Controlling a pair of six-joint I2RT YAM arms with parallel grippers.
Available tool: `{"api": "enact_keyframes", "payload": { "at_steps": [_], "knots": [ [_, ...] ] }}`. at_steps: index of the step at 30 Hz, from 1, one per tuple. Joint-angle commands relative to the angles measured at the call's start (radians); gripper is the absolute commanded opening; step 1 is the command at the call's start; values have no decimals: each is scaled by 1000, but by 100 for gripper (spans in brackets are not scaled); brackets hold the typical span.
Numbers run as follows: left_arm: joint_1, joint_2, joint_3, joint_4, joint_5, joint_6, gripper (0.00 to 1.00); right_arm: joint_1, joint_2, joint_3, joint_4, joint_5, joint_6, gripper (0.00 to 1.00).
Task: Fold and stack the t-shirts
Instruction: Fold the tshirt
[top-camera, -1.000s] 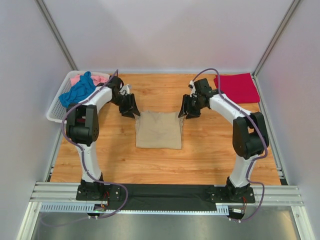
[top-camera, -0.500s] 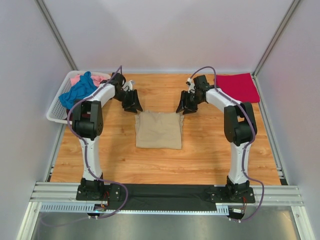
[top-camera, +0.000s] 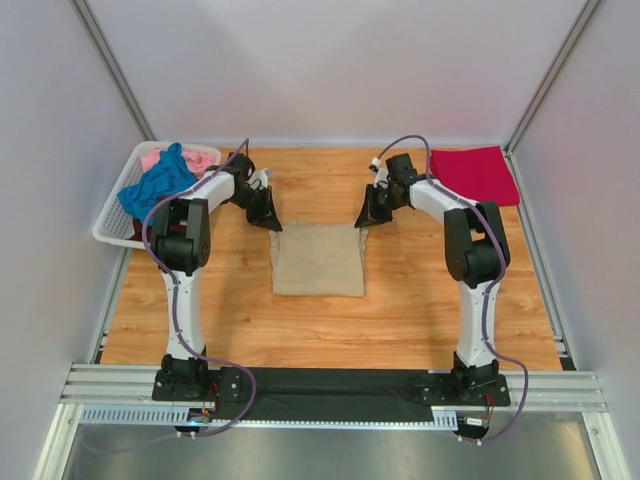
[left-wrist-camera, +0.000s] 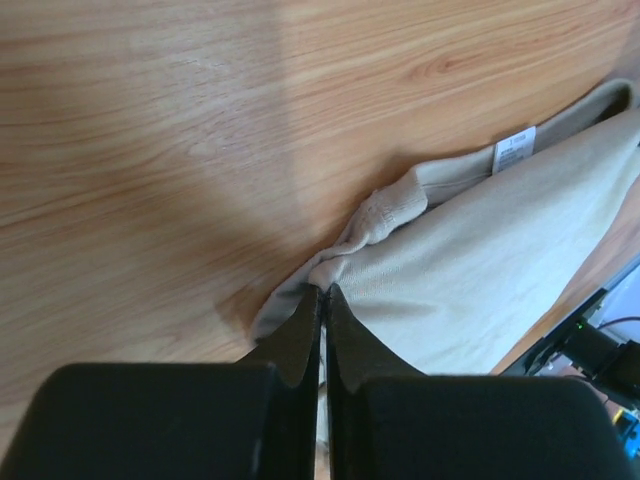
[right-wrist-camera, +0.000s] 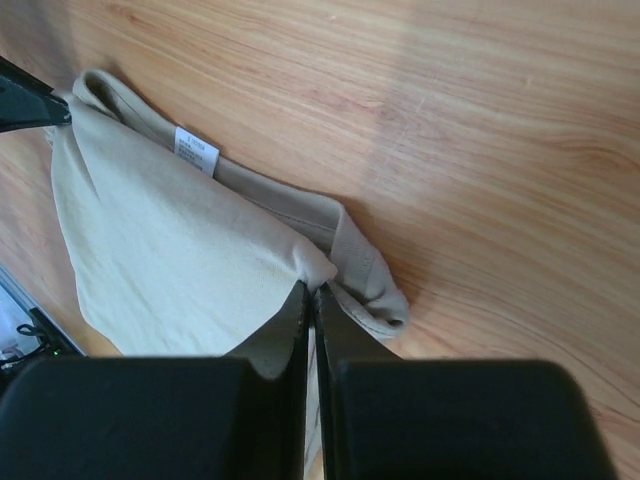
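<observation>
Top external: our wooden table (top-camera: 425, 310) sits between pale walls (top-camera: 330, 70). Left gripper (top-camera: 275, 223) and right gripper (top-camera: 362, 222) each pinch the tan t-shirt (top-camera: 318, 262).

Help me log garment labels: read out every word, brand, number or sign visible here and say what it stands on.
White sewn-in tag at the collar of the tan cloth t-shirt: dark print, too small and blurred to read.
No other text: none shows on the folded crimson red t-shirt or the white plastic lattice basket.
</observation>
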Motion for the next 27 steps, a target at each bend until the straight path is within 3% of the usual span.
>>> {"api": "enact_keyframes", "payload": {
  "at_steps": [1, 9, 11, 12, 14, 15, 16, 20, 23, 27],
  "knots": [
    [9, 18, 42, -2, -47, 4, 0, -26, 25, -14, 73, 6, -11, 0],
    [28, 24, 57, 0, -74, -58, 0, -51, 11, -57, 156, -23, 15, 0],
    [28, 21, 77, -9, -29, -73, 5, -51, 10, -31, 148, -14, 33, 8],
    [28, 15, 96, -9, -6, -82, 27, -51, 7, -21, 128, -9, 41, 22],
    [28, -11, 116, -9, 33, -114, 34, -52, -13, 2, 113, 20, 82, 33],
    [28, -23, 136, -16, 24, -123, 38, -52, -41, 3, 102, 37, 99, 46],
    [29, -36, 148, -25, 7, -133, 40, -51, -58, -4, 102, 53, 113, 50],
    [45, -135, 168, -68, -93, -200, 47, -49, -140, -88, 101, 115, 137, 58],
    [40, -235, 60, -42, -128, -232, 47, -41, -168, -143, 71, 126, 131, 59],
    [13, -338, -102, 41, -33, -213, 45, -26, -205, -227, 103, 141, 140, 59]
  ]
}}
